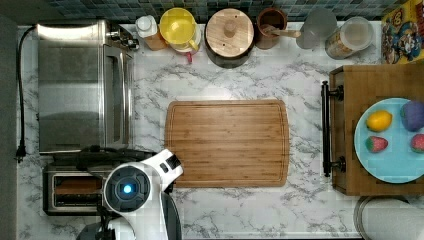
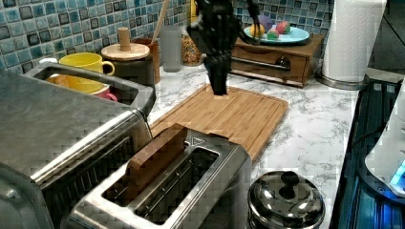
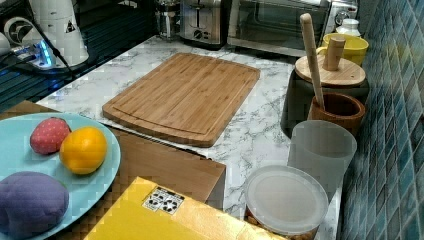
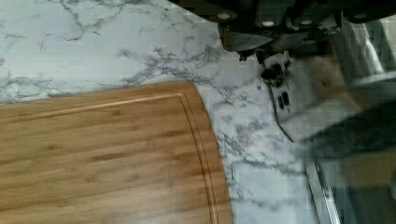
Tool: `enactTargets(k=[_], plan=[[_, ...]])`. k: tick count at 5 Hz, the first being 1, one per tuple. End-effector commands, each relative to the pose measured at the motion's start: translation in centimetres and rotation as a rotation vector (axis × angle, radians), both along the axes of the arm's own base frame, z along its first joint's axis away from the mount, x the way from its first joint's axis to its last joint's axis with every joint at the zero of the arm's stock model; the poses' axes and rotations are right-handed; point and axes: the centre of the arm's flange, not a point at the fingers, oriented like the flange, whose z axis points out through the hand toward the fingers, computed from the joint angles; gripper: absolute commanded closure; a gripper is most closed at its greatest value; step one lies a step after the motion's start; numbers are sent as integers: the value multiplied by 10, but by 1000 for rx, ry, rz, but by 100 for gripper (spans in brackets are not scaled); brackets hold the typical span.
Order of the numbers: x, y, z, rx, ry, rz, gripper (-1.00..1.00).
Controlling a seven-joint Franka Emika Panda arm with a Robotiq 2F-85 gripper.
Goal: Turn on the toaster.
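The toaster (image 1: 75,192) is a small steel box at the top view's lower left, in front of the large toaster oven. In the left view the toaster (image 2: 181,186) has a brown slice standing in one slot. In the right view the toaster (image 3: 202,22) shows its end with black controls. My white arm (image 1: 135,187) covers the toaster's right end in the top view. The black gripper (image 2: 219,90) hangs point-down over the marble beside the cutting board, fingers together and holding nothing. In the wrist view the gripper (image 4: 273,74) is above marble beside the toaster (image 4: 359,177).
The steel toaster oven (image 1: 75,85) stands beside the toaster. A bamboo cutting board (image 1: 227,142) lies mid-counter. A steel lidded pot (image 2: 286,200) sits by the toaster. Mugs, jars and a canister (image 1: 230,32) line the back wall. A wooden box (image 1: 350,135) holds a fruit plate.
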Motion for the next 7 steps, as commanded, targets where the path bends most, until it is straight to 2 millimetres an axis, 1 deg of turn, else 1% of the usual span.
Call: enactTargets(k=[1,2,3,4,5,6,7], plan=[[-53,28,13,119,-162,193,100],[-52,31,2,148,-151,202,100],[-45,29,-3,160,-136,191,100],[-40,29,-8,132,-154,145,100],[-40,26,-6,200,-187,126,100],[-36,27,-1,272,-191,133,100],[-28,38,1,259,-120,176,100]])
